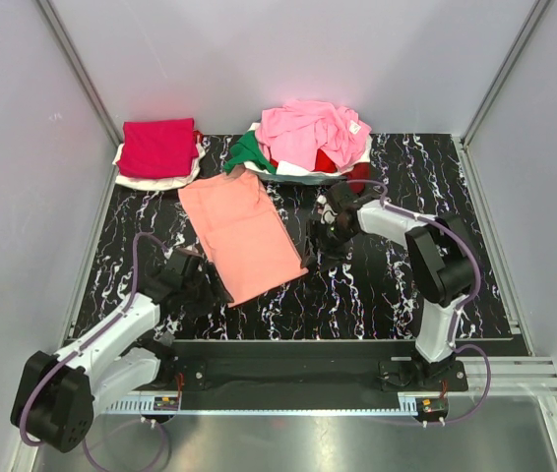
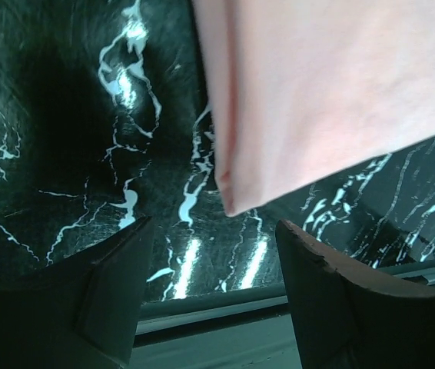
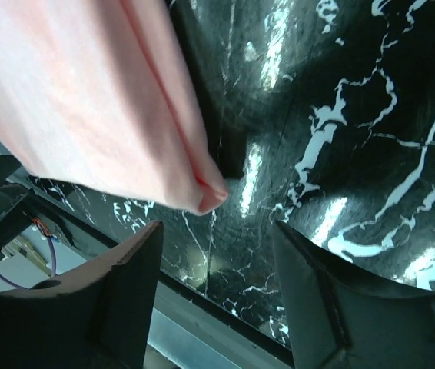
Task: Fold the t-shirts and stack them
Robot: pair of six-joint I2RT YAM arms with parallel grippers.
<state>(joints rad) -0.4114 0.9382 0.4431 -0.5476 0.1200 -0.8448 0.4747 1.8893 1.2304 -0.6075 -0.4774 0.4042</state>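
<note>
Salmon-orange t-shirt [image 1: 242, 234], folded flat (on mat [image 1: 377, 295])

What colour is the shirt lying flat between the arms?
A salmon-orange soft cotton t-shirt, clearest in the top external view.

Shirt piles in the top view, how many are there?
2: a folded stack at the back left, and a loose heap at the back centre. One salmon shirt lies apart, in front. Shirts inside either pile may be hidden.

Flat t-shirt [image 1: 242, 236] on the mat [image 1: 377, 295], folded stack [image 1: 157, 152] behind-left, heap [image 1: 310, 138] behind-right
</note>
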